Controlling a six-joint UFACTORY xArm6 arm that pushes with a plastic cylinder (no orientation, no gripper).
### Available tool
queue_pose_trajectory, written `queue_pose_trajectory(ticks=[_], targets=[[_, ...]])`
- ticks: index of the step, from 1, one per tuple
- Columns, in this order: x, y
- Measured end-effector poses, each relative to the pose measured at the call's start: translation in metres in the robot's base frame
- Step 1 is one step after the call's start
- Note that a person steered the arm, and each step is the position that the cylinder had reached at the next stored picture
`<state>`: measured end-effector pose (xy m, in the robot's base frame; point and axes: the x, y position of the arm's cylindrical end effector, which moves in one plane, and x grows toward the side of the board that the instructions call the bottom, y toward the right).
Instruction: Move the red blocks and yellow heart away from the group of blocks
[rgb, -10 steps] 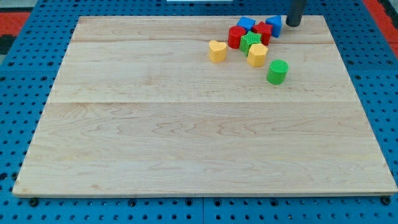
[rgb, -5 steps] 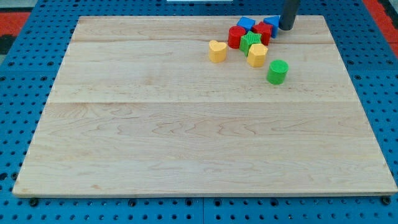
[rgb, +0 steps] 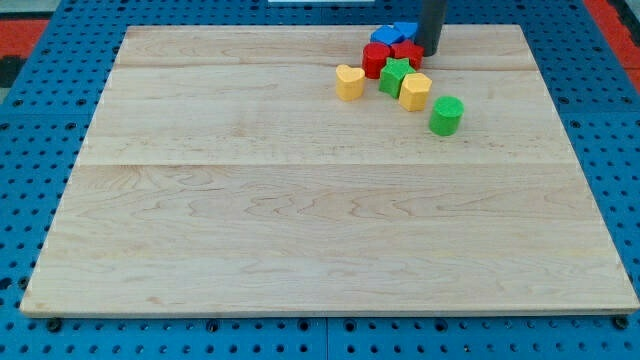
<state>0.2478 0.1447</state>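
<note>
**Rod tip pressed against the far-right cluster of blocks**

My tip (rgb: 430, 50) stood at the far right of the wooden board (rgb: 300, 230), touching the right side of a red star. The rod ended plainly, with no jaws to open or close, and held nothing. Two blue blocks sat at the far edge of the cluster, one (rgb: 384, 37) on the left and one (rgb: 405, 30) just beside the rod. A red cylinder (rgb: 374, 60) stood left of the red block, with a green star (rgb: 394, 77) just nearer. A yellow block (rgb: 415, 90) touched the star's right side. The yellow heart (rgb: 349, 82) lay slightly apart on the left, and a green cylinder (rgb: 446, 115) stood alone, nearer and to the right.
</note>
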Motion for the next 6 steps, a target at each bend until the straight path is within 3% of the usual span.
queue_pose_trajectory(ticks=[6], targets=[[0.009, -0.025]])
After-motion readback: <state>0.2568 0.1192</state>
